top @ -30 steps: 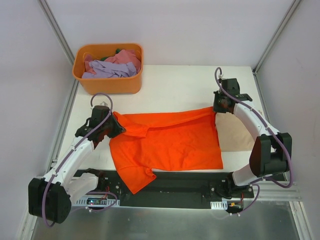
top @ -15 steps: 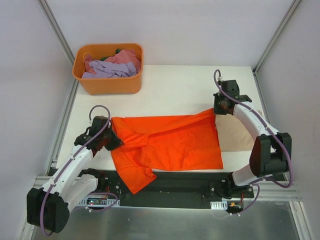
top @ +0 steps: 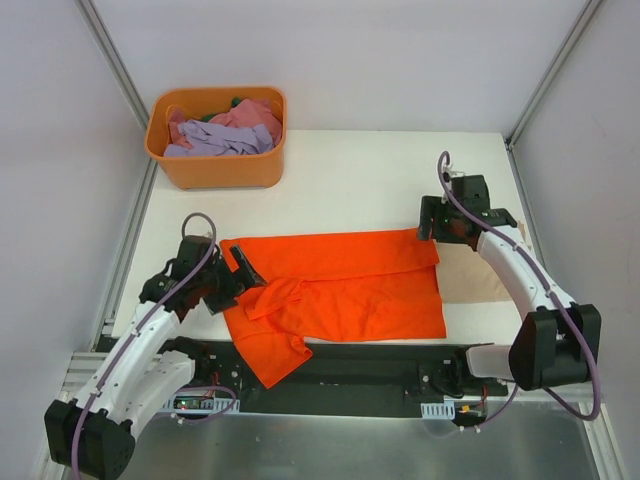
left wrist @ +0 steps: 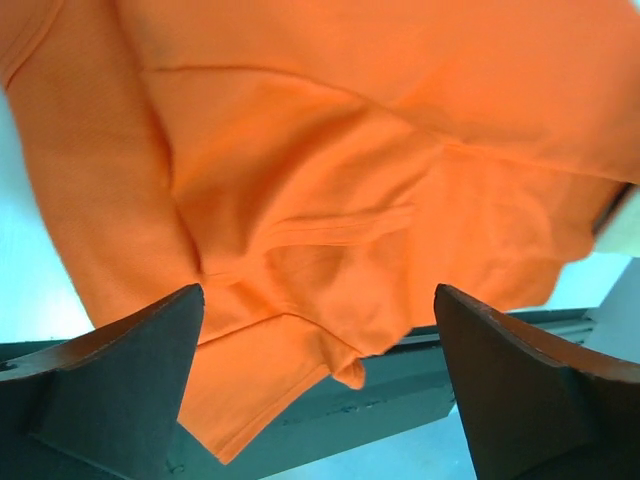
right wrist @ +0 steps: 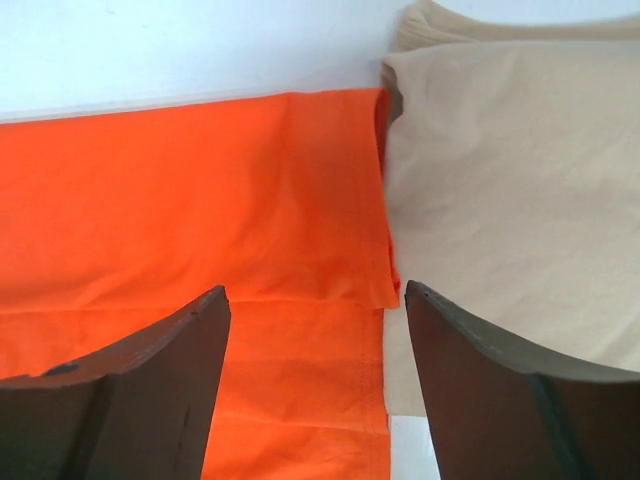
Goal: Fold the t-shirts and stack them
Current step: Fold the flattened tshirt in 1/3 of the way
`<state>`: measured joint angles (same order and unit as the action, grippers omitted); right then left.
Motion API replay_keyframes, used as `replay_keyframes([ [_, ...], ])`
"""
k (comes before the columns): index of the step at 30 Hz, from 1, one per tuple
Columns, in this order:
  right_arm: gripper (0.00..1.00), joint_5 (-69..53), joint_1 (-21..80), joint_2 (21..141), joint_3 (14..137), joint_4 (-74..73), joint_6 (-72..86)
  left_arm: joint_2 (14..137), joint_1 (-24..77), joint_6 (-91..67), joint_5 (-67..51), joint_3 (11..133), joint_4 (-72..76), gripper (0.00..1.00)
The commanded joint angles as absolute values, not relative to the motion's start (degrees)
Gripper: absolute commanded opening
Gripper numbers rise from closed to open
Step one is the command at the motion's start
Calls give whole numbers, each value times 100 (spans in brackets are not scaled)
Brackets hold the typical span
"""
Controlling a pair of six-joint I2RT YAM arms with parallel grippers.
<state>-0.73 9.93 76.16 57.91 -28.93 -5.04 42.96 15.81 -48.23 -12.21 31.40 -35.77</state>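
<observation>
The orange t-shirt (top: 340, 290) lies spread across the near half of the white surface (top: 350, 180). Its far edge is doubled over toward the near side, making a flat band along the top. The cloth is smooth on the right and rumpled into creases at the left end, and one sleeve (top: 268, 360) trails over the near edge onto the black rail. Its right side overlaps a beige t-shirt (top: 478, 278) that lies flat beside it. The right wrist view shows the orange t-shirt's (right wrist: 180, 200) folded corner meeting the beige t-shirt (right wrist: 500, 180).

The left jaws stand wide apart over the crumpled left end, with nothing between them, and the left wrist view shows only creased orange cloth (left wrist: 330, 150) below. The right jaws are likewise spread wide and hold nothing, poised over the far right corner.

A second ago both jaws gripped the far corners. Since then the edge has been laid down folded, both corners are released, and the left arm (top: 150, 330) has drawn nearer.
</observation>
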Motion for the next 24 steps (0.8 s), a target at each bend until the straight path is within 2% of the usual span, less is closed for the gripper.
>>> replay_keyframes([
  [1, 77, -780, 975, 7269, 5968, -2769, -641, 4332, 1626, -4430, -1232, 3910, -3595, 99],
  [3, 88, -1202, 984, 7295, 5941, -2506, -615, 4630, 1626, -4299, -985, 4165, -3516, 99],
  [6, 97, -1695, 1124, 7593, 6011, -2233, -484, 5385, 1626, -4149, -870, 4508, -3078, 99],
  [11, 98, -1398, 1572, 8532, 6538, -2215, -457, 6843, 1565, -4069, -607, 4824, -2260, 99],
  [16, 98, -871, 1679, 9675, 7048, -2443, -194, 8119, 1144, -3912, -510, 5115, -2136, 99],
  [24, 97, -343, 1609, 10608, 7400, -2522, 167, 9508, 432, -3762, -606, 5343, -1916, 99],
])
